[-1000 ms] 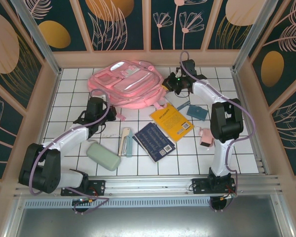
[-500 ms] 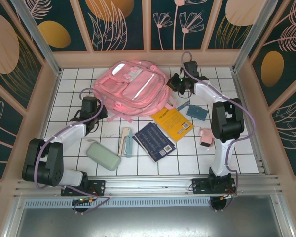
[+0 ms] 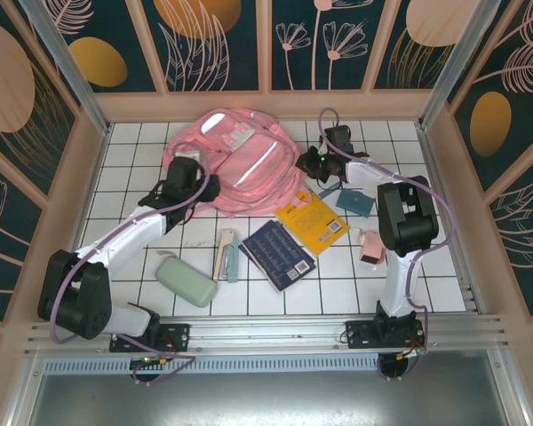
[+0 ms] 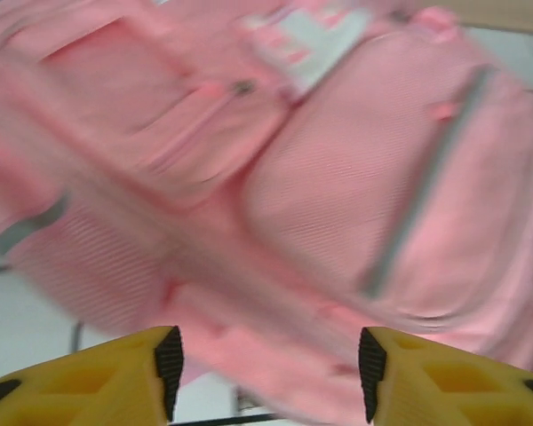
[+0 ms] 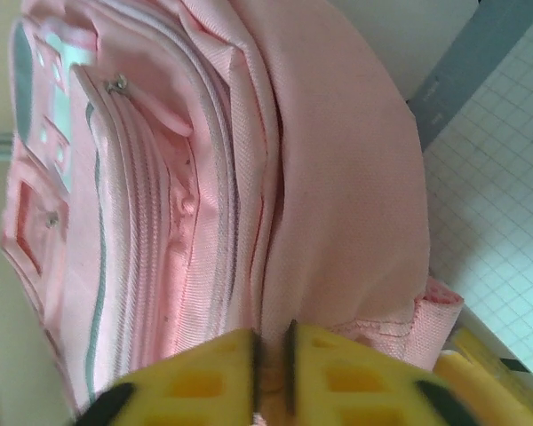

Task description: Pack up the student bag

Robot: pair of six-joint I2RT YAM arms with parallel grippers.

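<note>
Because the left gripper [image 4: 266, 366] gapes empty and I cannot tell whether the nearly closed right gripper [image 5: 271, 359] pinches fabric, the student bag [image 3: 240, 153] may slump flat.

Change since the earlier views: the student bag [image 3: 235, 160] has turned and risen from its flatter lie. The left gripper [image 3: 208, 189] has moved from the tiles onto the bag's left flank, its jaws parting. The right gripper [image 3: 304, 165] has shifted slightly nearer.
</note>
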